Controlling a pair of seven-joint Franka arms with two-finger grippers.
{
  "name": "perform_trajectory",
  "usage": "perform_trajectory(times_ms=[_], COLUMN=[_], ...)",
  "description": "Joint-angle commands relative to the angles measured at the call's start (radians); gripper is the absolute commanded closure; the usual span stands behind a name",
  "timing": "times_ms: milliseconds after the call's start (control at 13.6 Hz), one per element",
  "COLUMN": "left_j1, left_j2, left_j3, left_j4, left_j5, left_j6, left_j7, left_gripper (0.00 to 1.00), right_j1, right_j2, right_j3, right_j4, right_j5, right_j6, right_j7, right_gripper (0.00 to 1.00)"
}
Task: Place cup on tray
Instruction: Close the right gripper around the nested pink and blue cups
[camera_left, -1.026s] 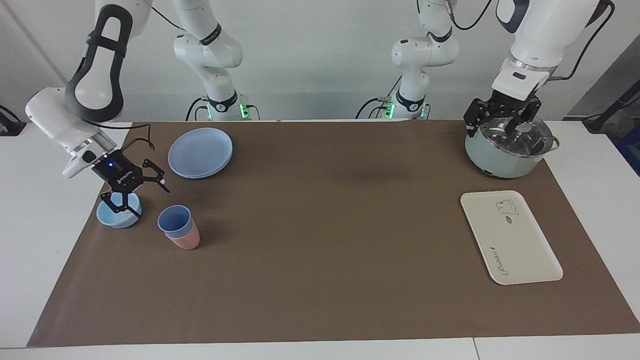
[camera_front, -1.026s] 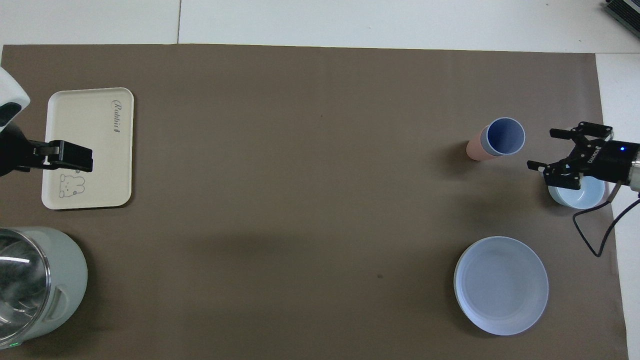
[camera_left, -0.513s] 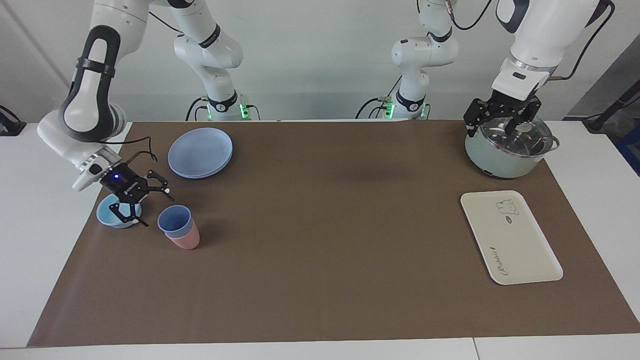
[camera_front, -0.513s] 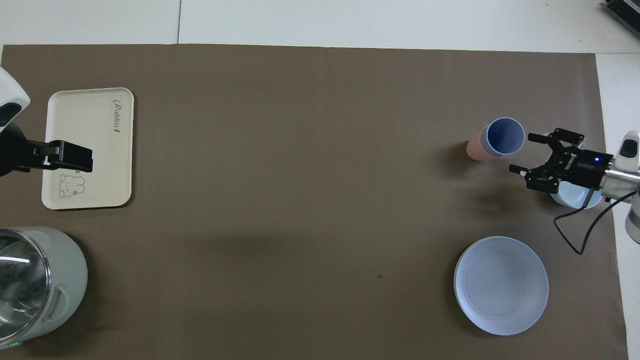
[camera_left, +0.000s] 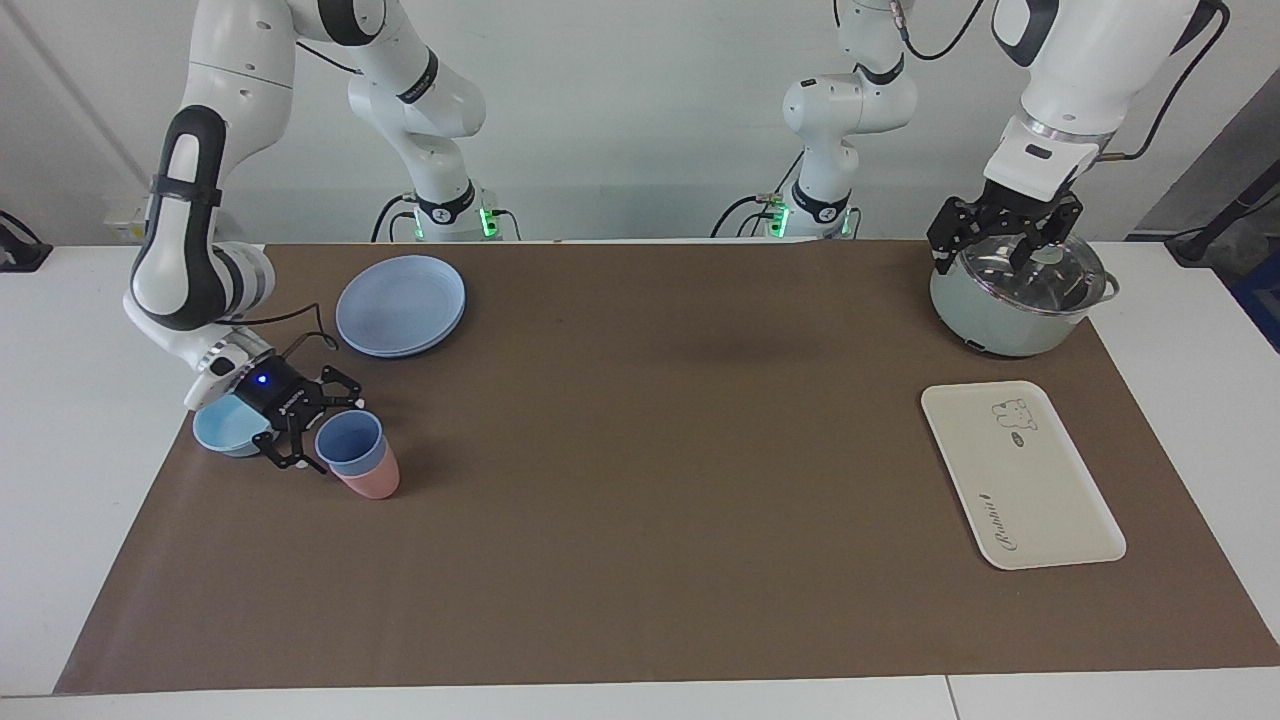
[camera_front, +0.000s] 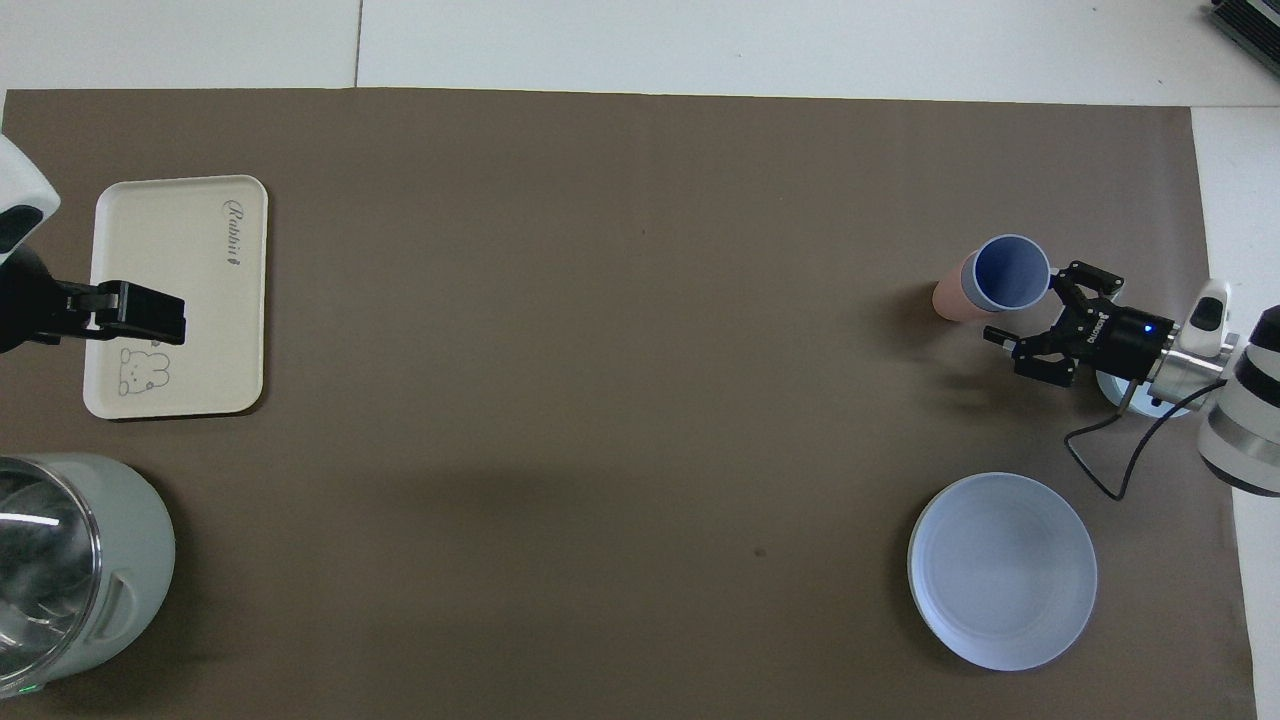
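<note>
The blue cup (camera_left: 349, 441) (camera_front: 1012, 272) stands nested inside a pink cup (camera_left: 372, 484) (camera_front: 948, 297) toward the right arm's end of the table. My right gripper (camera_left: 337, 437) (camera_front: 1024, 308) is low and open beside it, and its fingertips reach the cup's rim without closing on it. The cream tray (camera_left: 1030, 495) (camera_front: 170, 250) lies bare toward the left arm's end. My left gripper (camera_left: 1001, 243) (camera_front: 135, 312) hangs open and still above the tray, holding nothing.
A light-blue bowl (camera_left: 222, 426) (camera_front: 1150, 402) sits right beside the right gripper's wrist. A round blue plate (camera_left: 400, 303) (camera_front: 1002, 570) lies nearer the robots than the cups. A pale green pot (camera_left: 1000, 320) (camera_front: 70, 570) with a glass lid stands nearer the robots than the tray.
My right gripper has dropped from over the bowl and moved sideways to the cup, staying open. The left arm has not moved.
</note>
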Motion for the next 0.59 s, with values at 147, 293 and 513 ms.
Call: perform_trajectory(times_ms=[147,293,513], left_j1=[0.008,0.008,0.008], left_j2=[-0.021,-0.021,-0.021], left_j3=[0.001,0.001,0.001], left_j4=[-0.017,-0.017,-0.017], left_j5=[-0.016,-0.016,-0.016], left_j6=[-0.008,-0.008,-0.008], left_j7=[0.008,0.008,0.008], left_gripper=[0.0,0.0,0.0], right_j1=[0.023,0.031,0.054], right_j2=[0.037,0.039,0.044], right_j3=[0.004,0.005,0.007], right_j4=[0.003,0.004,0.007], right_j5=[0.126,0.155,0.172], right_j6=[0.0,0.018,0.024], right_j7=[-0.073,-0.073,-0.073], right_gripper=[0.0,0.0,0.99])
